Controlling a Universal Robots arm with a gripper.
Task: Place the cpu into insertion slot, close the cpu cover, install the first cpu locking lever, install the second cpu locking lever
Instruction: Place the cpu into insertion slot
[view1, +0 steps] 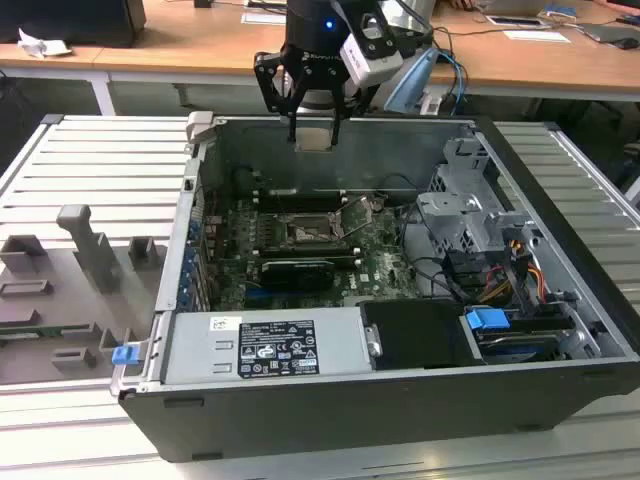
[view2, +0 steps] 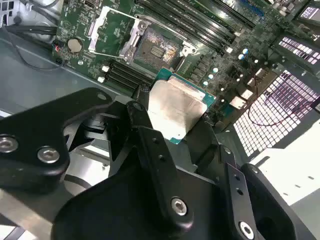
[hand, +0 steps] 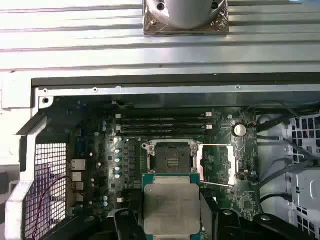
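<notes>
Clamped in the gripper (view2: 175, 122), between its two black fingers (view2: 150, 140): the cpu (view2: 176, 102), pinched by two opposite edges, silvery lid facing the wrist, approx flat. Hanging in the air, touching nothing else; not yet in the slot.

Handling, judged by looks: v. light, thin, stiff, no give. Prob. fragile on the underside (contacts) and at the corners. Smooth metal lid w/ a narrow green rim, so likely slippery. Safest hold = the bare edges, as now, even on both sides, no tilt. Best gripped lightly: risk of chipping w/ too much squeeze, of sliding w/ too little. No touching the underside.

Below the gripper, well apart from the cpu: the insertion slot (hand: 170, 157), dark centre, silver rim, nothing seated in it. Just beside the slot: the cpu cover (hand: 216, 161), swung open and clear of the slot, board showing thru its window.

Further from the gripper, beyond the slot: long black memory slots (hand: 162, 122) on the green board (hand: 243, 200). Around the lot: open pc case (view1: 330, 420). Farthest out, under the case: ribbed metal tabletop (view1: 90, 165).
</notes>
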